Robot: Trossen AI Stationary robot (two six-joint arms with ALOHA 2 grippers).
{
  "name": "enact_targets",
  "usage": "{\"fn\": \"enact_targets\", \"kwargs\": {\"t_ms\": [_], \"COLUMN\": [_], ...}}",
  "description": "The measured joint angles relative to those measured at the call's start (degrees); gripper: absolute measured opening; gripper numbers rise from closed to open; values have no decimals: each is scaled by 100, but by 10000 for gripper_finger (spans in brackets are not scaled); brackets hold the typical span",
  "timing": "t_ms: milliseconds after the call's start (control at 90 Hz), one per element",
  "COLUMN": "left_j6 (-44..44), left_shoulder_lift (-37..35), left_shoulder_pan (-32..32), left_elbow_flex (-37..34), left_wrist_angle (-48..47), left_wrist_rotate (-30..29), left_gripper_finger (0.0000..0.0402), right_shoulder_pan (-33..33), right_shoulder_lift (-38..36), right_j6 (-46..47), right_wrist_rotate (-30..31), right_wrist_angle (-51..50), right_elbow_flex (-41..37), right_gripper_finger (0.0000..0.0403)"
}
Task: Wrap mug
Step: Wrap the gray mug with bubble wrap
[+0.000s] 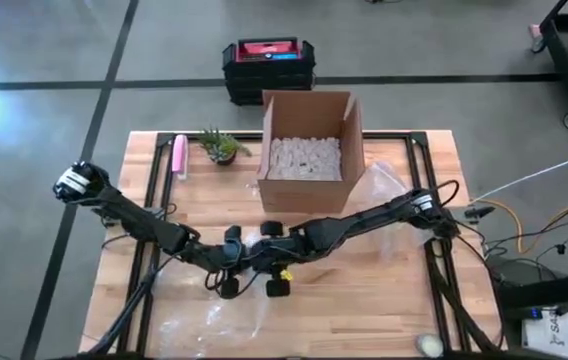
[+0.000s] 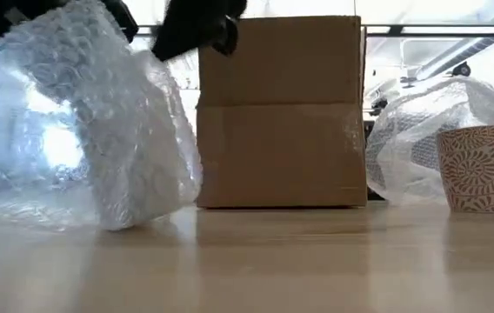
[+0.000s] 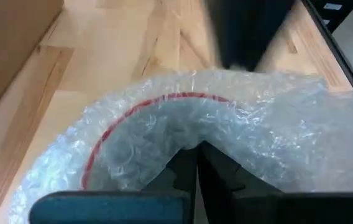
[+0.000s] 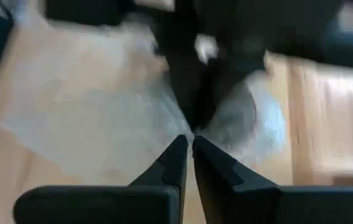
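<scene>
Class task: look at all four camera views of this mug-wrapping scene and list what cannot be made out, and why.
- Mug inside the bubble wrap: left wrist view shows only a red rim line through the plastic.
- Right gripper: motion blur in the right wrist view hides what lies beyond.
- Box contents: its wall blocks the low view.
- Patterned cup: the low view's right edge crowds it; unclear in the high view.

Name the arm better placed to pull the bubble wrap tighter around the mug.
Probably the left. Its gripper is shut on the bubble wrap, bunched over the red-rimmed mug. The right gripper is also shut, but on nothing.
</scene>
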Motion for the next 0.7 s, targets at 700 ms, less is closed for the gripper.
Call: {"fn": "enact_targets", "kwargs": {"t_ms": [700], "left_j6": [14], "left_shoulder_lift": [-370], "left_shoulder_pan": [23], "left_elbow_flex": [-26], "left_wrist_angle": [-159], "left_wrist_rotate": [20], "left_gripper_finger": [0], "right_shoulder_pan": [-42], "right_shoulder_lift": [321], "right_j6": [451], "right_wrist_rotate": [-322], "right_wrist_angle": [450], "right_elbow_flex": [-479], "right_gripper_finger": [13]}}
